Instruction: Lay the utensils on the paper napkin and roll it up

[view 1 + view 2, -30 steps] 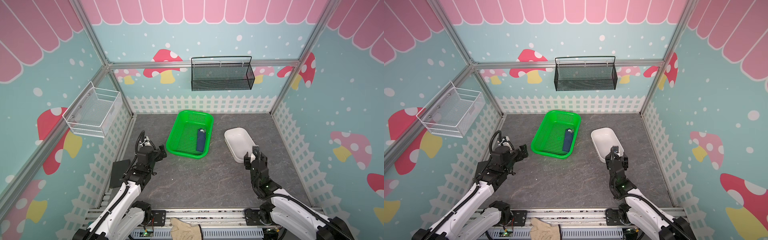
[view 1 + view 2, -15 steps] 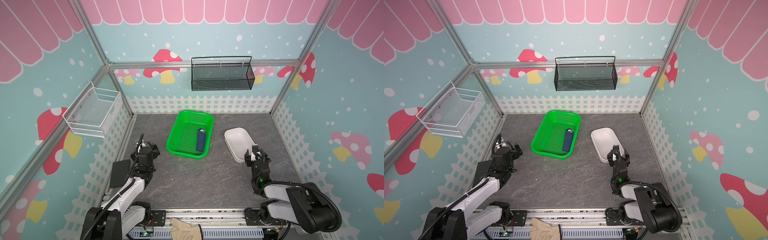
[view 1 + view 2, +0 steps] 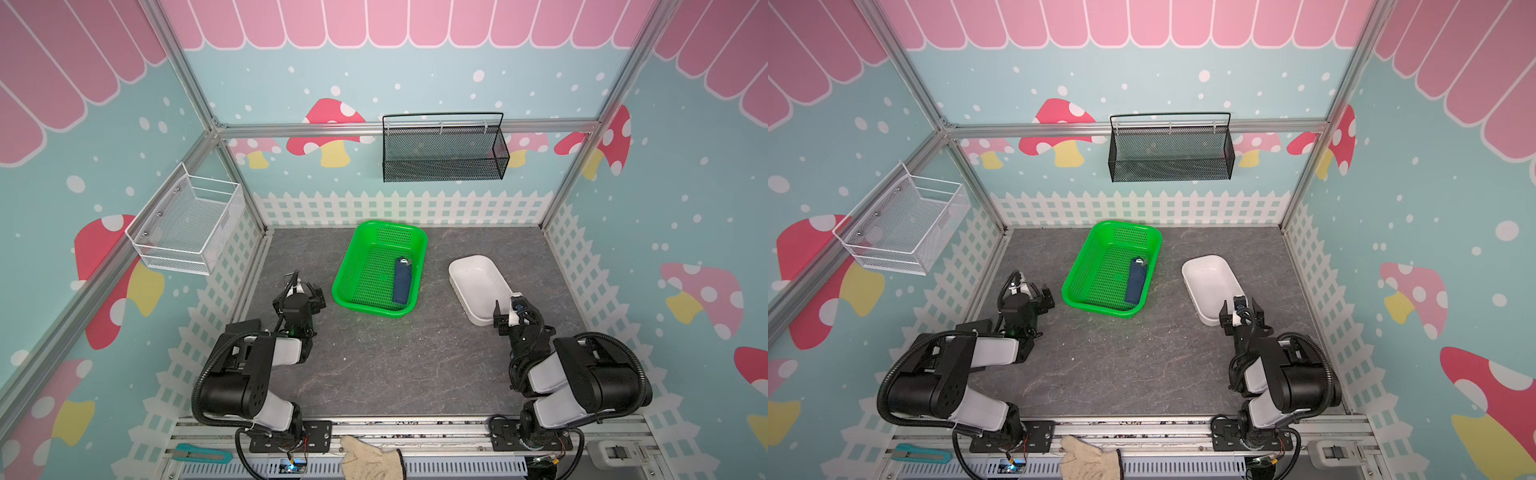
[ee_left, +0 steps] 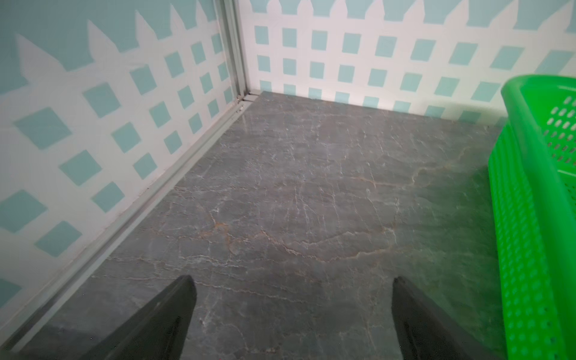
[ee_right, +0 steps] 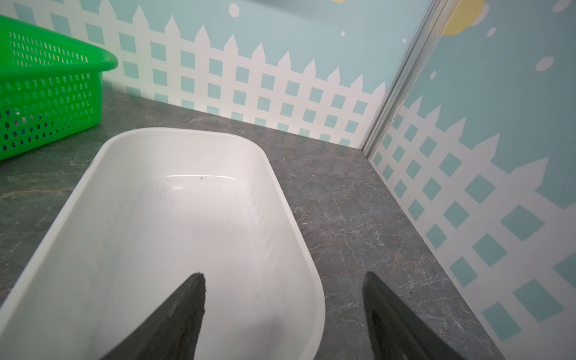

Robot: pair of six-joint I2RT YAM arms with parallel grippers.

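The paper napkin (image 3: 402, 283) was a dark navy roll, with a silver tip of the utensils (image 3: 405, 262) at one end. It lay in the green basket (image 3: 354, 266), to the right of the wide, empty left gripper (image 4: 293, 282). The right gripper (image 5: 283, 276) was wide and empty too.

- green basket (image 3: 390, 225) on the table (image 3: 395, 357)
- white tub (image 3: 478, 278) near it, apart
- black mesh basket (image 3: 444, 151), back wall
- wire basket (image 3: 187, 226), left wall
- glove (image 3: 370, 461), front rail

Teal walls (image 3: 415, 75) speckled with white dots, printed with red mushrooms (image 3: 328, 129) under a pink scalloped border (image 3: 374, 20), close in a grey marbled worktop (image 3: 395, 365). A white picket-fence print (image 3: 399, 208) lines the base. A black mesh basket (image 3: 442, 153) hangs on the far wall and a white wire basket (image 3: 187, 226) on the left.
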